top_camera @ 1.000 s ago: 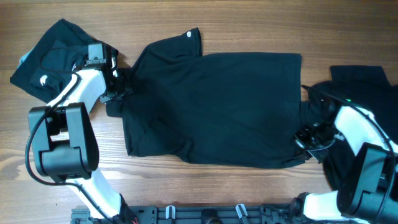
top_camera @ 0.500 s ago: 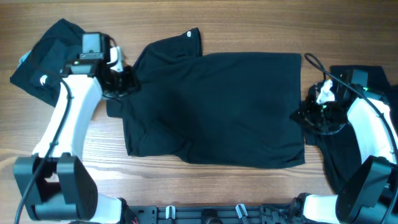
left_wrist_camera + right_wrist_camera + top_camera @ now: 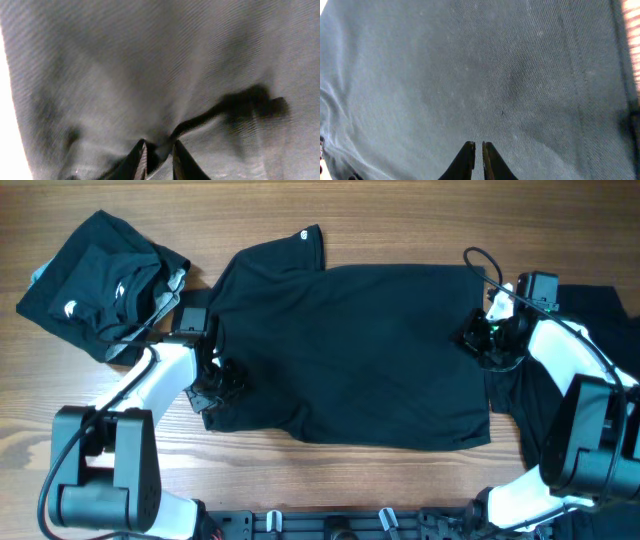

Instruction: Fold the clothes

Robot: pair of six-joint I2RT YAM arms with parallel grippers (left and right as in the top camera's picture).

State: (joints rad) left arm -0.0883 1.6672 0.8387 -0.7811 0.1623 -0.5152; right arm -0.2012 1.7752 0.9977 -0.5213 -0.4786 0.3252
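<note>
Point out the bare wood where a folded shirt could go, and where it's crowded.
Free on the table: the far strip above the spread T-shirt; the strip below its near edge; the left edge, nearer than the crumpled shirt. Crowded: the spread T-shirt's two sides, around the left gripper and right gripper, plus the right-hand garment.

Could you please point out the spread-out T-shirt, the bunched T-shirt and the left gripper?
spread-out T-shirt (image 3: 370, 350): overhead view, middle of its body.
bunched T-shirt (image 3: 90, 280): overhead view, centre of the heap.
left gripper (image 3: 159, 147): left wrist view, midway between fingertips.
</note>
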